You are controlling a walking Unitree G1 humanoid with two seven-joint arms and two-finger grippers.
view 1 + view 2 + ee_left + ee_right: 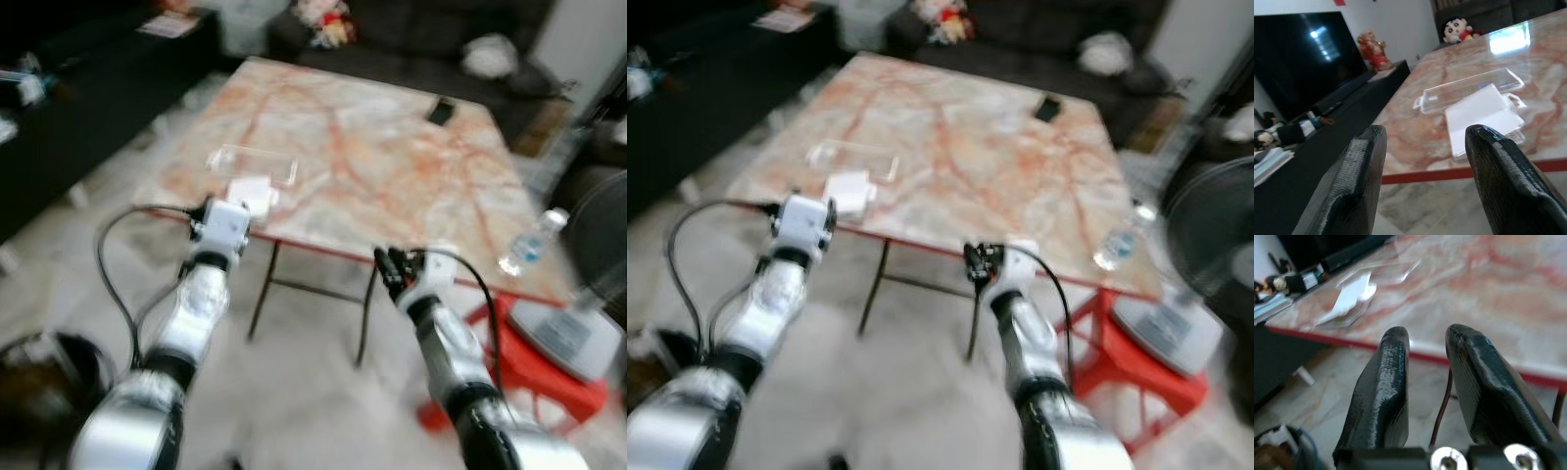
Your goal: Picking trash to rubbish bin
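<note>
A clear plastic tray [253, 162] and a white plastic lid [253, 189] lie near the front left edge of the marble table [372, 166]. My left gripper [235, 206] is open at that edge, just short of the white lid [1484, 115] and the clear tray [1469, 88], with nothing between its fingers [1369, 147]. My right gripper [392, 264] is shut and empty, hanging below the table's front edge near the middle. A clear water bottle [529, 243] stands at the front right edge. A dark bin [49, 377] sits on the floor at my lower left.
A black phone [441, 111] lies at the table's far right. A red stool [519, 372] and a floor fan [578, 323] stand to the right. There is a dark sofa with a plush toy [328, 20] behind the table and a low black cabinet [88, 88] on the left.
</note>
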